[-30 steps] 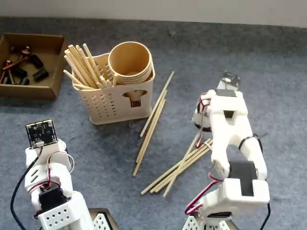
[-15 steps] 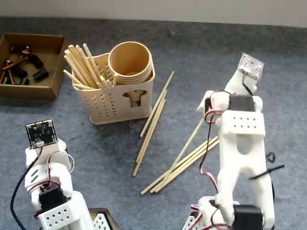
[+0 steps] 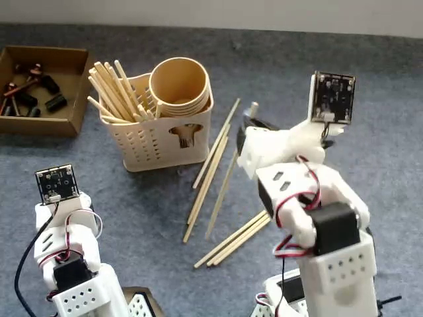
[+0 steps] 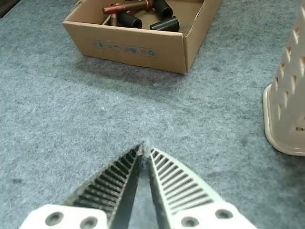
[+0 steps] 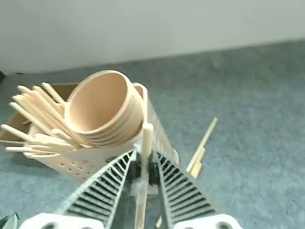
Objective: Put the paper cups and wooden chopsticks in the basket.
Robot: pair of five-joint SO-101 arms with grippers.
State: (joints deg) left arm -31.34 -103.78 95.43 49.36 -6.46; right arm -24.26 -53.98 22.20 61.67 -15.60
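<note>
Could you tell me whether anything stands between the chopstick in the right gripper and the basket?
Nothing visible does. Between the held chopstick and the basket only loose chopsticks lie flat on the carpet; paper cups fill its nearer side.

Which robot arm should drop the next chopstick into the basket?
The right one, probably. The right gripper is shut on a chopstick and points toward the basket. The left gripper is shut on nothing, over the carpet off to the basket's side.
</note>
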